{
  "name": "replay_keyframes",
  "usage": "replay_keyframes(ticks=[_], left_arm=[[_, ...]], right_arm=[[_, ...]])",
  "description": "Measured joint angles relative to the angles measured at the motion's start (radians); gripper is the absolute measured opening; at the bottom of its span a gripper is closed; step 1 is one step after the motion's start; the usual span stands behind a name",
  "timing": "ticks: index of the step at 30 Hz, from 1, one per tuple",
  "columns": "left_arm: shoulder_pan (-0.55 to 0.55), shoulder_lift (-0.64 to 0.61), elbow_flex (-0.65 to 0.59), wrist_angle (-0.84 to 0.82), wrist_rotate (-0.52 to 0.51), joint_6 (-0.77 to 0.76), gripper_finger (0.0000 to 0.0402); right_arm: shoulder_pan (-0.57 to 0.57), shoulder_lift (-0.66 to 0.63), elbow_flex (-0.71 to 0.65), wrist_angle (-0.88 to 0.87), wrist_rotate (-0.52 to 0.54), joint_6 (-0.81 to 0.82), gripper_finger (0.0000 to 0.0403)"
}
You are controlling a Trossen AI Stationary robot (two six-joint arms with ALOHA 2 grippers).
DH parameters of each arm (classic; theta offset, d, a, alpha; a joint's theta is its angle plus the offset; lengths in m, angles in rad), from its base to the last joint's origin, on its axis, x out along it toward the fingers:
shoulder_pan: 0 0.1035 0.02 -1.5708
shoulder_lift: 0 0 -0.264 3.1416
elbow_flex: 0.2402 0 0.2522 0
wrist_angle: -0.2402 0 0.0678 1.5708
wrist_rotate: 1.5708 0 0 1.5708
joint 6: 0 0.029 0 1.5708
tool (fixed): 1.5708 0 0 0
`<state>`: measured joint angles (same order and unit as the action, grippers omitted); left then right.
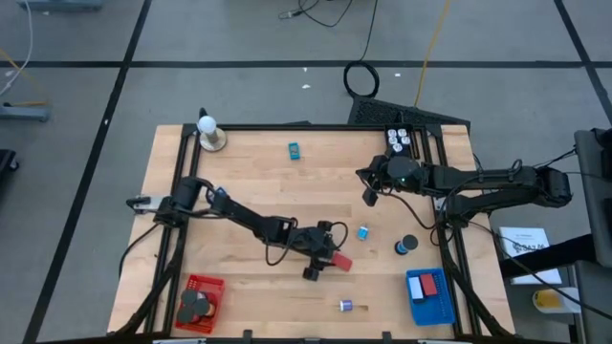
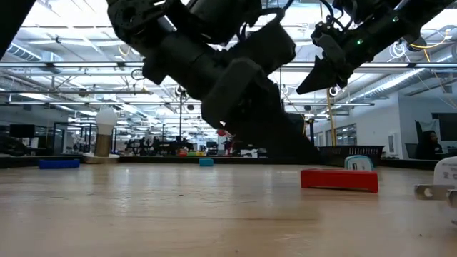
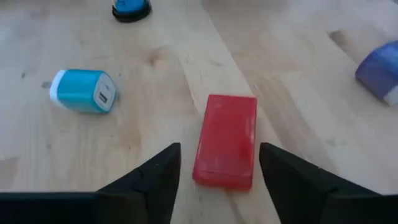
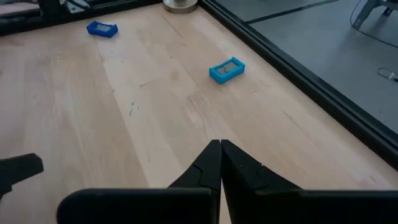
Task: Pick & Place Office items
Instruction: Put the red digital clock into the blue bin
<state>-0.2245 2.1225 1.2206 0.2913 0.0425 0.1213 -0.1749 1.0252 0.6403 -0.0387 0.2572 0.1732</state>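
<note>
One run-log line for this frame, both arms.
left gripper: fingers open astride flat red plastic block, no grip | right gripper: fingers shut, empty, above wooden table

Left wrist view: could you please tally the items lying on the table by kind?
red block: 1
blue and white charger: 1
blue-topped black disc, partly cut off by the frame: 1
purple piece, at the picture's edge: 1
Total: 4
</note>
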Motion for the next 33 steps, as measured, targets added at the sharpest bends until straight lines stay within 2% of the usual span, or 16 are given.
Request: replay_keyframes(ticks=[4, 6, 9, 13, 17, 19, 21, 25, 30, 33], left_arm=[[-0.017, -0.029, -0.004, -0.049, -0.076, 0.044, 0.0227], [-0.030, -0.063, -0.035, -0.054, -0.123, 0.076, 0.0208], [-0.034, -0.131, -0.132, 0.017, -0.091, 0.081, 0.0159], [-0.018, -0.212, -0.356, 0.280, 0.040, 0.037, 0.0087], [-0.016, -0.276, -0.575, 0.566, 0.054, -0.030, 0.0030], [-0.018, -0.306, -0.667, 0.672, 0.035, -0.057, 0.0009], [-0.017, -0.336, -0.740, 0.756, 0.018, -0.086, 0.0006], [-0.023, -0.392, -0.843, 0.850, -0.020, -0.125, 0.0026], [-0.048, -0.436, -0.916, 0.878, -0.092, -0.127, 0.0036], [-0.060, -0.437, -0.926, 0.886, -0.105, -0.127, 0.0037]], right_arm=[[0.002, 0.000, 0.000, 0.005, 0.000, 0.031, 0.0000], [0.016, 0.000, 0.000, 0.004, 0.002, 0.042, 0.0000], [0.055, 0.000, 0.002, 0.000, 0.005, 0.069, 0.0000], [0.120, 0.018, 0.033, -0.070, 0.075, 0.155, 0.0000], [0.202, 0.100, 0.117, -0.287, 0.162, 0.283, 0.0000], [0.247, 0.164, 0.173, -0.356, 0.162, 0.358, 0.0001], [0.295, 0.234, 0.226, -0.432, 0.162, 0.431, 0.0008], [0.399, 0.383, 0.351, -0.557, 0.158, 0.562, 0.0039], [0.512, 0.555, 0.528, -0.717, 0.100, 0.709, 0.0107], [0.568, 0.632, 0.600, -0.747, 0.076, 0.759, 0.0155]])
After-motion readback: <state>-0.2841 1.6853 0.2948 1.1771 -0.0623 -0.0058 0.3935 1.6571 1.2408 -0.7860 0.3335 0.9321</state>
